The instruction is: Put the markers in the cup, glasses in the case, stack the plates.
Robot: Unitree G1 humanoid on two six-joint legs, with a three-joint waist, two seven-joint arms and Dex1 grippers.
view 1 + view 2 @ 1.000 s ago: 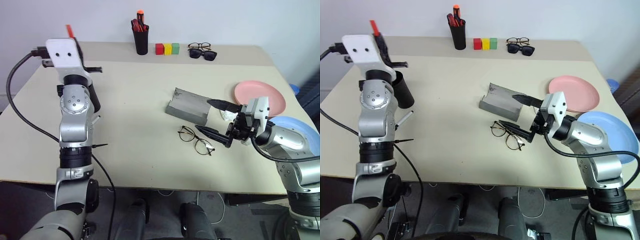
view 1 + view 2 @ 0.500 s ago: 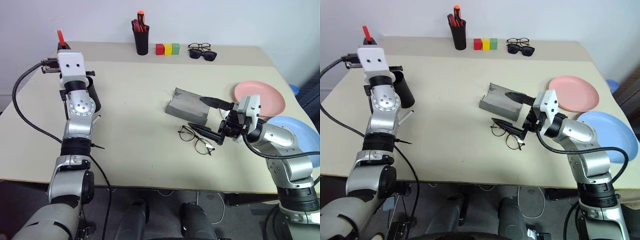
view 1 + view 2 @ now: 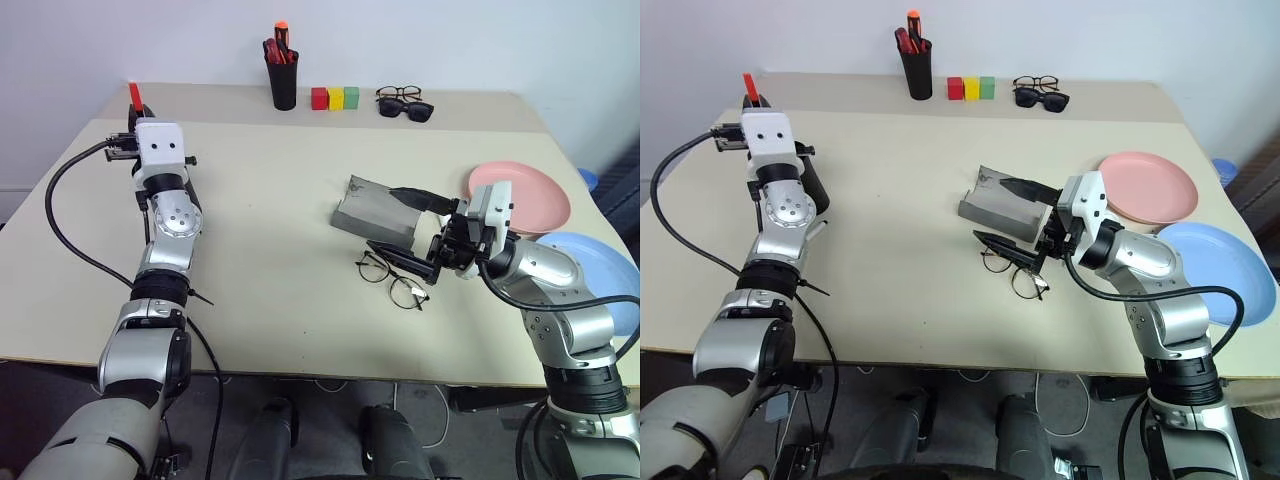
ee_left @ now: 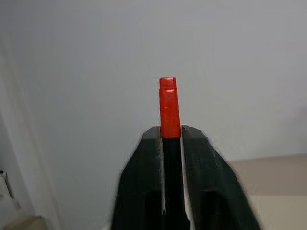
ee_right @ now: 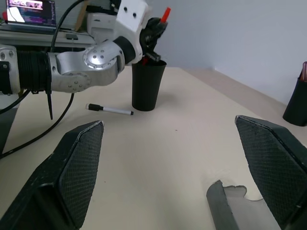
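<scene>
Moved: left gripper (image 4: 171, 136) had sunk toward the wide black tapered plastic cup (image 5: 147, 85).
Left fingers: pinched the slim red-capped marker (image 4: 169, 108).
Right fingers (image 5: 81, 163): spread wide, empty, over thin wire-frame glasses (image 3: 392, 281) on the tabletop (image 3: 270, 230).

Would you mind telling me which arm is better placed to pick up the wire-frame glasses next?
The right. Its gripper is open just beside the glasses, near the grey case. The left gripper is across the table, its fingers around a red-capped marker above the black cup.
</scene>
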